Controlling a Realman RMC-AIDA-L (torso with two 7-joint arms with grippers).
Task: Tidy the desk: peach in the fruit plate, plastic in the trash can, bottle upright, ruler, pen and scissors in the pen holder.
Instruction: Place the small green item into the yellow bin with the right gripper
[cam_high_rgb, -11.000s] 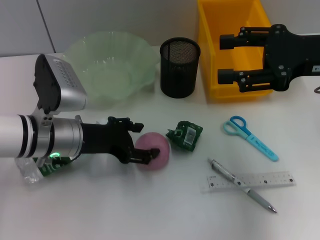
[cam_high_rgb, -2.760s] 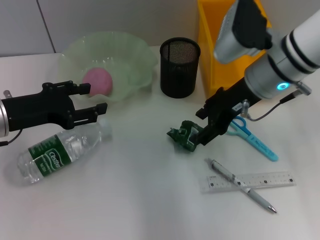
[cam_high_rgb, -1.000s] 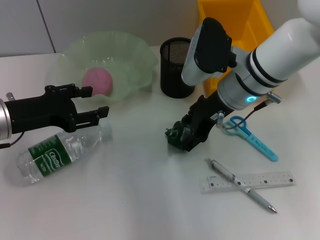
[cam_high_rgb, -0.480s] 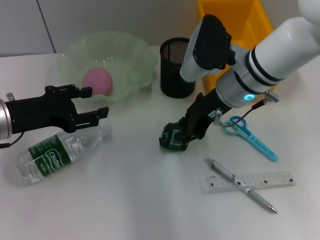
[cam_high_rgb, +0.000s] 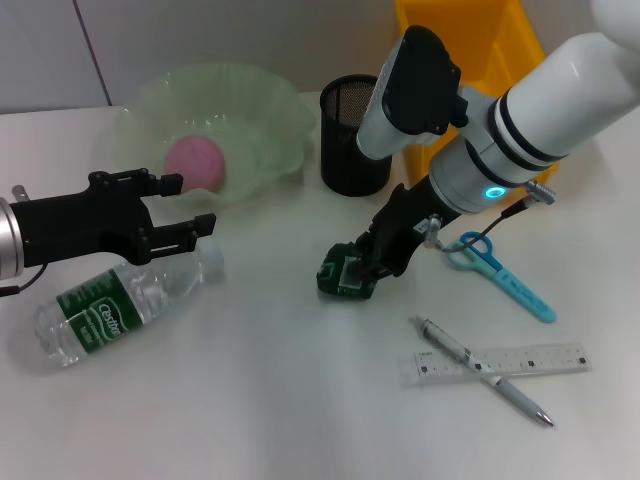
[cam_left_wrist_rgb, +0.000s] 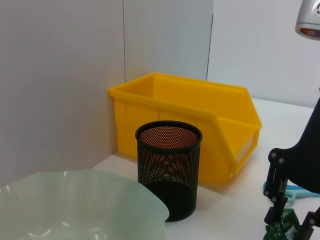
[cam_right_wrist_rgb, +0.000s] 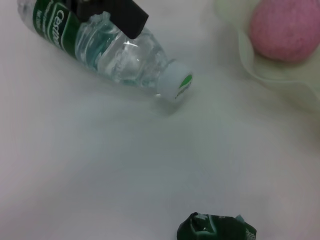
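Observation:
My right gripper (cam_high_rgb: 372, 266) is down on the table, shut on the crumpled green plastic (cam_high_rgb: 343, 279), which also shows in the right wrist view (cam_right_wrist_rgb: 216, 231) and in the left wrist view (cam_left_wrist_rgb: 284, 228). The pink peach (cam_high_rgb: 195, 160) lies in the pale green fruit plate (cam_high_rgb: 270, 105). A clear bottle (cam_high_rgb: 118, 300) with a green label lies on its side at the left. My left gripper (cam_high_rgb: 187, 206) hovers open just above the bottle's cap end. Blue scissors (cam_high_rgb: 500, 275), a pen (cam_high_rgb: 482, 371) and a clear ruler (cam_high_rgb: 520, 360) lie at the right. The black mesh pen holder (cam_high_rgb: 358, 135) stands behind the plastic.
A yellow bin (cam_high_rgb: 470, 50) stands at the back right, behind my right arm. The pen lies crossed over the ruler. Bare white table stretches across the front and between bottle and plastic.
Over the last second my right gripper dragged the plastic a little to the left. Earlier the peach went from the table into the plate. The left gripper has moved up and sideways.

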